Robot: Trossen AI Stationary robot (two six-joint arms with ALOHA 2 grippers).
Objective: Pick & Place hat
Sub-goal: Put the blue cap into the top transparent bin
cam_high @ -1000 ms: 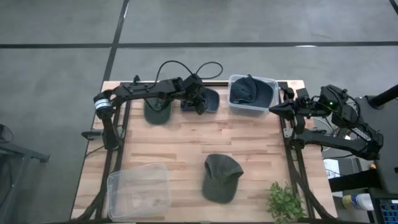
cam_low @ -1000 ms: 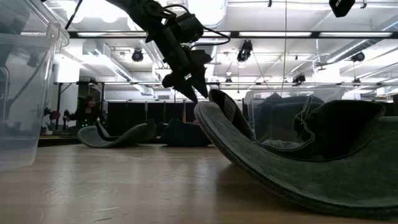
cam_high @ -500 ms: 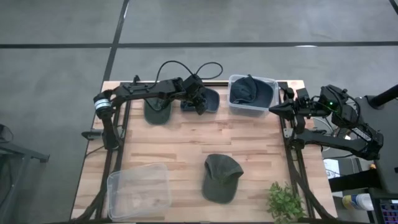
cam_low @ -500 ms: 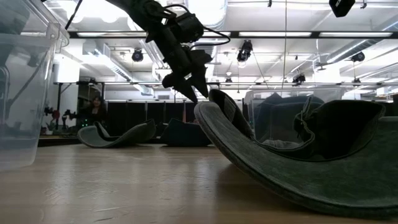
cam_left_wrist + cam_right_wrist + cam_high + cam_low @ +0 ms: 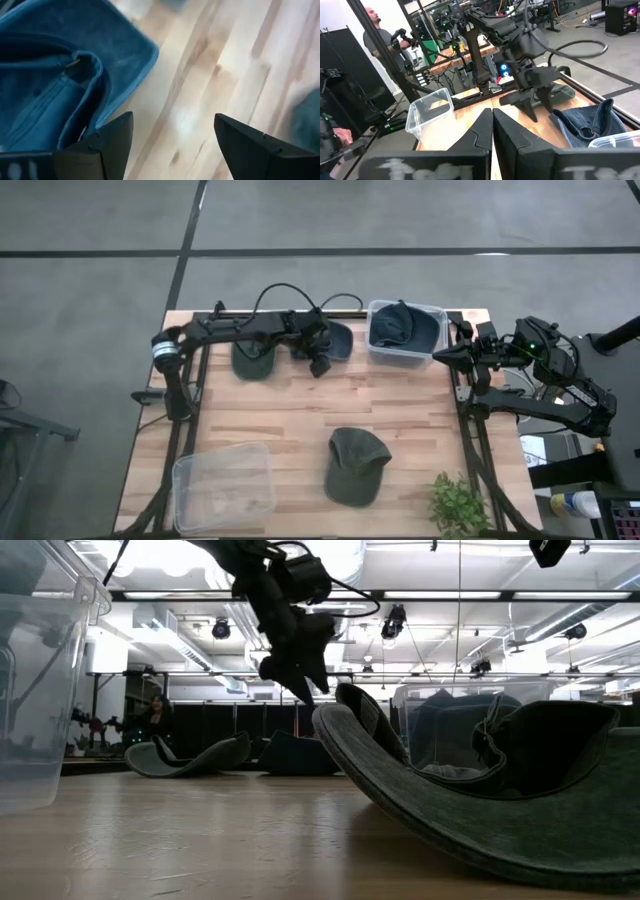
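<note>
At the far side of the counter (image 5: pixel 300 415), the left hand (image 5: pixel 320 366) has pulled back toward the near side of the blue hat (image 5: pixel 334 340), fingers spread and empty. The hat lies free, released or ungrasped. The right hand (image 5: pixel 440 355) waits pressed together at the right edge.

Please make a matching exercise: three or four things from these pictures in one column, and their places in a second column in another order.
Things:
1. blue hat
2. dark green hat
3. empty clear bin
4. small plant

Places:
A. near left corner of the table
B. near right corner
C. far edge, beside the open left gripper
D. near middle of the table

Pairs: 1-C, 2-D, 3-A, 4-B
</note>
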